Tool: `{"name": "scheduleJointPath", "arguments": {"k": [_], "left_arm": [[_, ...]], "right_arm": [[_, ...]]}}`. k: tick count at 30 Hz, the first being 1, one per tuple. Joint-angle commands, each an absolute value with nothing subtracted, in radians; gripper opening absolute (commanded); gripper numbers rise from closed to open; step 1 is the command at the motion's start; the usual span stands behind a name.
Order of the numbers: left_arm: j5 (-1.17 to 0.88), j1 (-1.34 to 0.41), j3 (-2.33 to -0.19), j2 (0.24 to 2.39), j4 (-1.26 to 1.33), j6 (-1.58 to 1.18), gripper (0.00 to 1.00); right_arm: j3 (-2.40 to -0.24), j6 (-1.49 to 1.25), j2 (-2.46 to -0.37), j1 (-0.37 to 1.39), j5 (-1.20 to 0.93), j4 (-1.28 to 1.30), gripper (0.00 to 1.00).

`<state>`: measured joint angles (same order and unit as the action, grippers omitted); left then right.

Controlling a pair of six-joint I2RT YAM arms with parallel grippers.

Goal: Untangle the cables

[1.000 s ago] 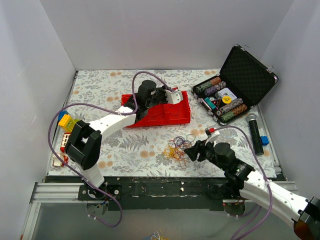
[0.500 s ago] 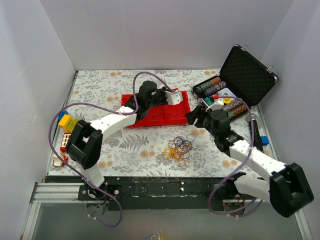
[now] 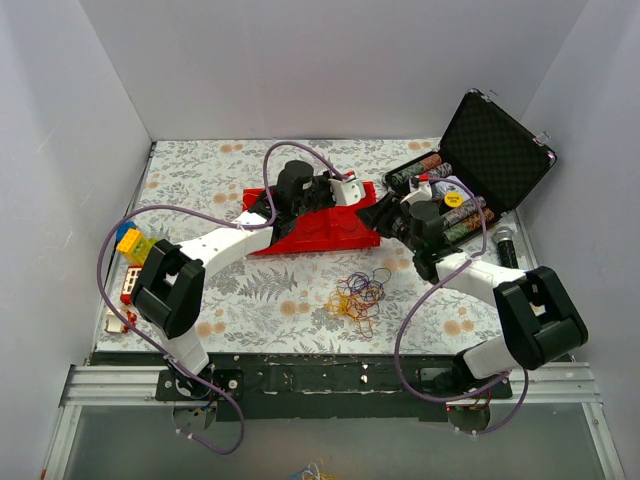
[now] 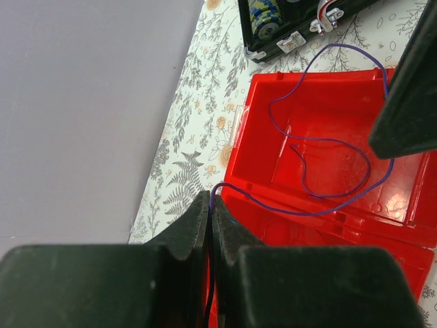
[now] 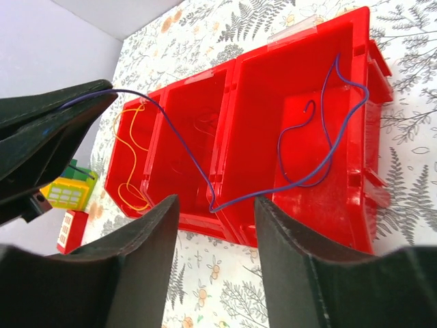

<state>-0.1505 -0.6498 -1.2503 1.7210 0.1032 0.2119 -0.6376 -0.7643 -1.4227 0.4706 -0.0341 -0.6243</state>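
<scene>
The left pincer (image 4: 210,203) is clamped on one end of a purple cable (image 4: 328,140). Its slack drapes over a wall of the red bin (image 3: 345,235) and coils in one compartment. A yellow cable (image 5: 119,143) lies in another. At 6 o'clock from the bin, the tangled bundle (image 3: 358,297) rests on the table (image 3: 250,290). The right pincer (image 5: 216,201) hovers at the bin's 3 o'clock edge, its jaws apart and empty.

A pull from the left could snag the cable on that wall, tip the bin, or drag the coil out. The open right fingers could also hook the strand.

From above, the arms hide the bin's contents. The bundle's knots are too fine to read, but the gripped cable's end shows beyond the jaws.
</scene>
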Motion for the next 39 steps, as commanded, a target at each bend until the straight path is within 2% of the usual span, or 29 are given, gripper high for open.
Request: {"name": "scheduleJointPath", "arguments": {"k": [1,6,8,20,28,32,36,39], "left_arm": [[-0.141,-0.643,-1.289,1.666,0.11,0.19,0.0],[-0.132,-0.638,-1.298,1.655,0.117,0.166,0.0],[-0.133,-0.634,-1.301,1.649,0.11,0.153,0.0],[-0.228,-0.629,-1.351,1.614,0.034,0.043,0.0],[-0.308,-0.63,-1.416,1.68,0.014,-0.084,0.0],[-0.291,-0.63,-1.434,1.742,0.037,-0.135,0.0],[-0.296,-0.632,-1.514,1.843,0.022,-0.172,0.0],[-0.261,-0.637,-1.612,1.926,-0.024,-0.195,0.0]], "right_arm": [[-0.71,-0.818,-1.483,0.463,-0.049,-0.735,0.5],[-0.742,-0.815,-1.548,0.465,-0.043,-0.736,0.28],[-0.75,-0.815,-1.572,0.465,-0.041,-0.739,0.23],[-0.805,-0.828,-1.732,0.471,-0.058,-0.741,0.01],[-0.905,-0.782,-1.806,0.532,-0.031,-0.58,0.01],[-0.925,-0.769,-1.776,0.551,-0.011,-0.439,0.14],[-0.891,-0.733,-1.694,0.589,0.081,-0.335,0.39],[-0.855,-0.733,-1.637,0.588,0.113,-0.307,0.52]]}}
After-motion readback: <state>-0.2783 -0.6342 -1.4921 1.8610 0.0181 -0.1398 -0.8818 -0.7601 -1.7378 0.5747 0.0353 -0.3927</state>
